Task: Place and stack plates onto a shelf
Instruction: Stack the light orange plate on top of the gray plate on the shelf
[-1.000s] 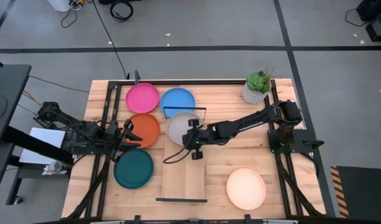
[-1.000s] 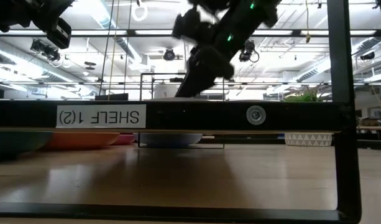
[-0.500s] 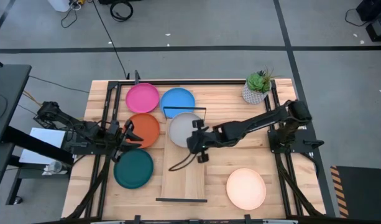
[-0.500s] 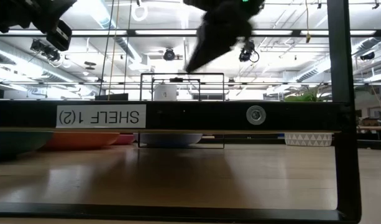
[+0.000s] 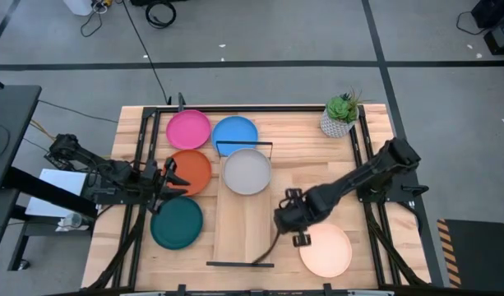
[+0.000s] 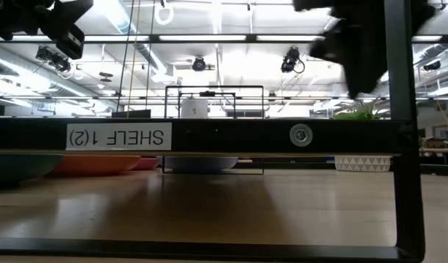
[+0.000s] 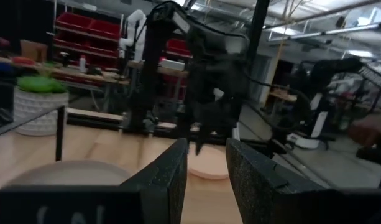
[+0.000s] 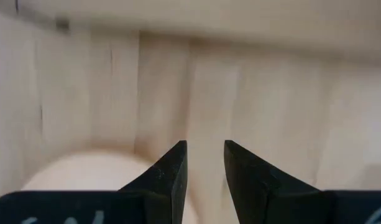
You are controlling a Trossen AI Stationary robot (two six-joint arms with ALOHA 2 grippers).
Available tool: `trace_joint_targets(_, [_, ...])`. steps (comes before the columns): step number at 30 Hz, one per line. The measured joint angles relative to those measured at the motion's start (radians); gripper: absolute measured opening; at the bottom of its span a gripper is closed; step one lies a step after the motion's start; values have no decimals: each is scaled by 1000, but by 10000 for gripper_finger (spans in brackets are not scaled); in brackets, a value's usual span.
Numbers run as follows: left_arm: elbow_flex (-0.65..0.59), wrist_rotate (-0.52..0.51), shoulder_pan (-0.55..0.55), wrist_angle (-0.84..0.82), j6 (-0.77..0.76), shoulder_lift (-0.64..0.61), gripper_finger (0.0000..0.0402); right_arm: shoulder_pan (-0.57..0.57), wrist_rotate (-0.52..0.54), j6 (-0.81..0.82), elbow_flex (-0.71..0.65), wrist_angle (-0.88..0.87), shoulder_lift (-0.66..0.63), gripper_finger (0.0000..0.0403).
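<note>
The light-wood shelf [image 5: 243, 234] lies down the table's middle with black rails at its ends. A pale grey plate [image 5: 247, 171] lies flat on its far part. Pink [image 5: 188, 130], orange [image 5: 190, 168] and teal [image 5: 177, 222] plates lie on the table left of the shelf, and a blue plate lies beyond its far end. A cream plate [image 5: 327, 251] lies near right. My right gripper [image 5: 298, 232] is open and empty above the table at the cream plate's left edge [image 8: 84, 171]. My left gripper [image 5: 166, 178] is open and empty beside the orange plate.
A small potted plant [image 5: 340, 115] stands at the far right corner. Black frame rails [image 5: 141, 156] run along the table's left and right sides. The shelf's near rail [image 6: 209, 136], labelled SHELF 1(2), crosses the low view. Bare wood shows on the shelf's near half.
My right gripper has left the pale grey plate's edge and swung toward the table's near and right edges, ending beside the cream plate. The grey plate has stayed flat on the shelf.
</note>
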Motion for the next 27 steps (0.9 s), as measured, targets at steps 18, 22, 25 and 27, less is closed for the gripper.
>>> trace_joint_targets(18, [2, -9, 0, 32, 173, 0, 118, 47, -146, -12, -97, -84, 117, 115])
trace_joint_targets(22, [2, -9, 0, 33, 173, 0, 118, 41, -177, -45, -137, -42, 116, 112])
trace_joint_targets(25, [2, -8, 0, 33, 173, 0, 118, 39, -181, -57, -157, -21, 116, 90])
trace_joint_targets(27, [2, -9, 0, 32, 169, 0, 118, 38, -185, -70, -166, -16, 116, 66])
